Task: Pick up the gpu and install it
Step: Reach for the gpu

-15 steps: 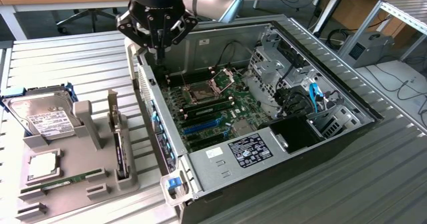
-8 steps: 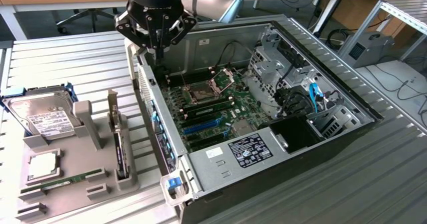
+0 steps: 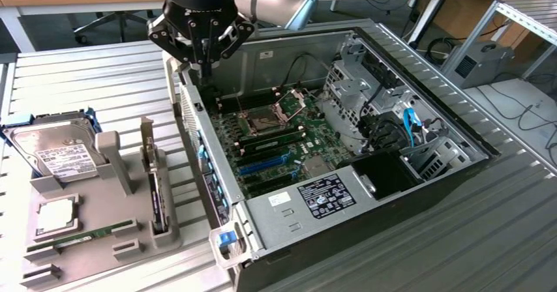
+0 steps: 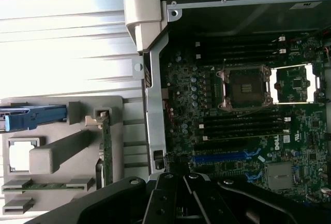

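At the exterior view's left, a gray holder tray (image 3: 91,261) carries a hard drive (image 3: 57,152), a processor chip (image 3: 54,217) and a memory stick (image 3: 91,233). The gpu (image 3: 155,188) stands on edge in the tray slot nearest the case (thin, seen edge-on). At top centre, the gripper (image 3: 203,62) hangs with its claw closed and empty. It is over the upper-left corner of an open computer case (image 3: 287,221), whose motherboard (image 3: 296,135) is exposed.
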### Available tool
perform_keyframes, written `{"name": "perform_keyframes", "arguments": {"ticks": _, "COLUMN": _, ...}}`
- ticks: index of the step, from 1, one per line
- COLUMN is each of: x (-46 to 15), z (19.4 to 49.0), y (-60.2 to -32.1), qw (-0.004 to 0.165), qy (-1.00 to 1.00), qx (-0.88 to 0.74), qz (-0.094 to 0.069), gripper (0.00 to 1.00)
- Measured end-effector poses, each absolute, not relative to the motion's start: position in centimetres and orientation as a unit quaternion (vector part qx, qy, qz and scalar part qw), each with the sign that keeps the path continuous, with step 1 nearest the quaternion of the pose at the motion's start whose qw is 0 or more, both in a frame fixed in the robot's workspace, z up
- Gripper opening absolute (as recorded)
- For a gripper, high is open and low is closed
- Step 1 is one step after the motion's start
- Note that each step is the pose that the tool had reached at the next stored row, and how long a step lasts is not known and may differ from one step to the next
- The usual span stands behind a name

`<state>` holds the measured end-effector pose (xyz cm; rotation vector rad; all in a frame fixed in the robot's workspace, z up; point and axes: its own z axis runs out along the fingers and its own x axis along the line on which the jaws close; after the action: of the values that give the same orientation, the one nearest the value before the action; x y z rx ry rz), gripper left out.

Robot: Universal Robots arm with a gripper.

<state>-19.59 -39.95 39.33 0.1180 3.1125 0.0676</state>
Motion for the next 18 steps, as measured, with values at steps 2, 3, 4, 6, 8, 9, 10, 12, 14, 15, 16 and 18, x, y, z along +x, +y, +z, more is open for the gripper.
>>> {"name": "perform_keyframes", "arguments": {"ticks": 2, "x": -19.72, "z": 39.33, "y": -39.95, "qw": 0.013, "qy": 0.999, "qx": 0.038, "qz": 0.022, "gripper": 0.11}}
{"name": "perform_keyframes", "arguments": {"ticks": 3, "x": -19.77, "z": 39.33, "y": -39.95, "qw": 0.013, "qy": 0.999, "qx": 0.038, "qz": 0.022, "gripper": 0.11}}
{"name": "perform_keyframes", "arguments": {"ticks": 4, "x": -19.8, "z": 39.33, "y": -39.95, "qw": 0.013, "qy": 0.999, "qx": 0.038, "qz": 0.022, "gripper": 0.11}}
{"name": "perform_keyframes", "arguments": {"ticks": 6, "x": -19.88, "z": 39.33, "y": -39.95, "qw": 0.013, "qy": 0.999, "qx": 0.038, "qz": 0.022, "gripper": 0.11}}
{"name": "perform_keyframes", "arguments": {"ticks": 8, "x": -19.96, "z": 39.33, "y": -39.95, "qw": 0.013, "qy": 0.999, "qx": 0.038, "qz": 0.022, "gripper": 0.11}}
{"name": "perform_keyframes", "arguments": {"ticks": 9, "x": -19.99, "z": 39.33, "y": -39.95, "qw": 0.013, "qy": 0.999, "qx": 0.038, "qz": 0.022, "gripper": 0.11}}
{"name": "perform_keyframes", "arguments": {"ticks": 10, "x": -20.03, "z": 39.33, "y": -39.95, "qw": 0.013, "qy": 0.999, "qx": 0.038, "qz": 0.022, "gripper": 0.11}}
{"name": "perform_keyframes", "arguments": {"ticks": 12, "x": -20.11, "z": 39.33, "y": -39.95, "qw": 0.013, "qy": 0.999, "qx": 0.038, "qz": 0.022, "gripper": 0.11}}
{"name": "perform_keyframes", "arguments": {"ticks": 14, "x": -20.2, "z": 39.33, "y": -39.95, "qw": 0.013, "qy": 0.999, "qx": 0.038, "qz": 0.022, "gripper": 0.11}}
{"name": "perform_keyframes", "arguments": {"ticks": 15, "x": -20.25, "z": 39.33, "y": -39.95, "qw": 0.013, "qy": 0.999, "qx": 0.038, "qz": 0.022, "gripper": 0.11}}
{"name": "perform_keyframes", "arguments": {"ticks": 16, "x": -20.29, "z": 39.33, "y": -39.95, "qw": 0.013, "qy": 0.999, "qx": 0.038, "qz": 0.022, "gripper": 0.11}}
{"name": "perform_keyframes", "arguments": {"ticks": 18, "x": -20.36, "z": 39.33, "y": -39.95, "qw": 0.013, "qy": 0.999, "qx": 0.038, "qz": 0.022, "gripper": 0.11}}
